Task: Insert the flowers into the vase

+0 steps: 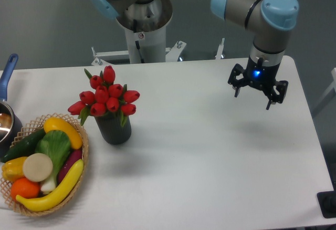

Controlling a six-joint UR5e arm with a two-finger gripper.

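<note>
The flowers (pixel 107 97), a bunch of red tulips with green leaves, stand upright in the vase (pixel 114 129), a small dark grey cylinder on the left half of the white table. My gripper (pixel 257 90) hangs open and empty above the table's right rear part, far to the right of the vase. Nothing is between its fingers.
A wicker basket (pixel 80 168) of fruit and vegetables sits at the front left, just left of the vase. A blue-handled pot (pixel 7 81) pokes in at the left edge. The arm's base column (pixel 143 35) stands behind the table.
</note>
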